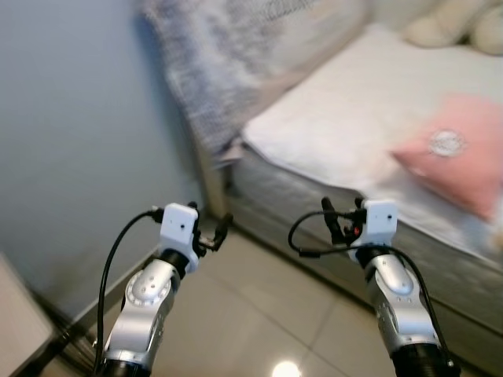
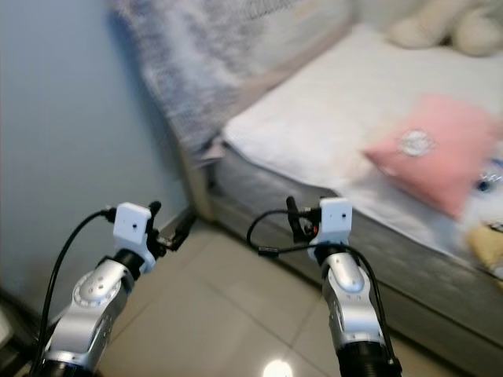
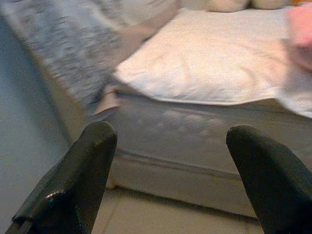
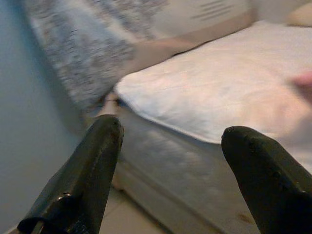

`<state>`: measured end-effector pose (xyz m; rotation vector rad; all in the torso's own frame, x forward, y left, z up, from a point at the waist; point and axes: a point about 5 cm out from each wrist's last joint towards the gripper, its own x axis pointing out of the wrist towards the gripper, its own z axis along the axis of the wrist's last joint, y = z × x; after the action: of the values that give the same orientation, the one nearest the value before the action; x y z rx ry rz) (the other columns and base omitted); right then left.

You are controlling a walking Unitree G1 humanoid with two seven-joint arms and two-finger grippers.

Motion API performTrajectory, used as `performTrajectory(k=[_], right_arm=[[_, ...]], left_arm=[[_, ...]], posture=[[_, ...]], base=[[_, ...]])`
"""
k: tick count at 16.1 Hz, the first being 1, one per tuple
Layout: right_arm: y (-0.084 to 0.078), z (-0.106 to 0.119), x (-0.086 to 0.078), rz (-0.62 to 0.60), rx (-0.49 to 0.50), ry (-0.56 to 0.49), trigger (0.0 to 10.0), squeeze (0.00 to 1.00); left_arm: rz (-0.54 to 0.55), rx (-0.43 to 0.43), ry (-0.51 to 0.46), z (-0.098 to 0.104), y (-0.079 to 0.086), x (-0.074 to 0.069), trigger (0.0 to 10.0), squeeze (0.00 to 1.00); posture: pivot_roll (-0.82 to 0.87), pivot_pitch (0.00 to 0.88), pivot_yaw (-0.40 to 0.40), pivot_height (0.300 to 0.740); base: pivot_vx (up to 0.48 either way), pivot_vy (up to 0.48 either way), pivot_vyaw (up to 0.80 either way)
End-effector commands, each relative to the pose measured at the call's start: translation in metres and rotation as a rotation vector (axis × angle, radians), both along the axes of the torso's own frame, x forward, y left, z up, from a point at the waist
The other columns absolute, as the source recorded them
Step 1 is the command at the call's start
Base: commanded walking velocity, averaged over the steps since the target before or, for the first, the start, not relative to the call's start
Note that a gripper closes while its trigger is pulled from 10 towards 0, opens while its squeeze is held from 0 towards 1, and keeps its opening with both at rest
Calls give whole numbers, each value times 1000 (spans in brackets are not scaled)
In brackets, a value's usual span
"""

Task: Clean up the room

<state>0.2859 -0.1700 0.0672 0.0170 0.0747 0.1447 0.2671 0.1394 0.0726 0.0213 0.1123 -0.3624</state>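
Both arms raised over the tiled floor [image 1: 259, 314], just in front of the bed [image 1: 369, 118]. Left end effector [image 3: 170, 165] with fingers spread wide, holding nothing; right end effector [image 4: 170, 165] the same (views slightly blurred). On the bed, a pink pillow [image 1: 456, 157] near its front edge, a patterned blanket [image 1: 228, 63] at its wall end.

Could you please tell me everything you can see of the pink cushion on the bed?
The pink cushion is a soft, roughly square pillow of plain pink fabric with a small round white emblem near its middle. It lies flat, turned cornerwise, on the white bedsheet towards the right side of the bed, resting on the mattress top near its front edge. Nothing holds it; both end effectors are off it, above the floor. The picture is blurred, so finer detail is unclear.
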Motion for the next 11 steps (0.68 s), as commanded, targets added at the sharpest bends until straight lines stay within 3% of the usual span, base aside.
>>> performTrajectory(k=[1,5,7,8,9,11], right_arm=[[-8,4,2,-22,-20,-10,10000,0],[-21,13,4,-112,-41,-67,10000,0],[-31,16,6,-182,-24,-79,10000,0],[-35,12,6,-222,44,-51,10000,0],[-36,10,6,-254,95,-34,10000,0],[-35,9,7,-255,97,-34,10000,0]], left_arm=[[-19,7,-6,0,-5,1,10000,0],[-24,-9,-7,0,-6,2,10000,0],[33,-94,7,-1,-1,4,10000,0],[121,-181,30,-2,10,6,10000,0],[169,-203,37,-3,17,6,10000,0],[191,-182,25,-3,20,6,10000,0]], posture=[[-127,0,90,740],[-130,0,88,740],[-132,0,88,740],[-132,0,88,740],[-132,0,88,740],[-136,0,88,740]], base=[[247,-409,-600],[268,-394,-605],[386,0,-619],[0,0,-619],[0,0,-613],[0,0,0]])
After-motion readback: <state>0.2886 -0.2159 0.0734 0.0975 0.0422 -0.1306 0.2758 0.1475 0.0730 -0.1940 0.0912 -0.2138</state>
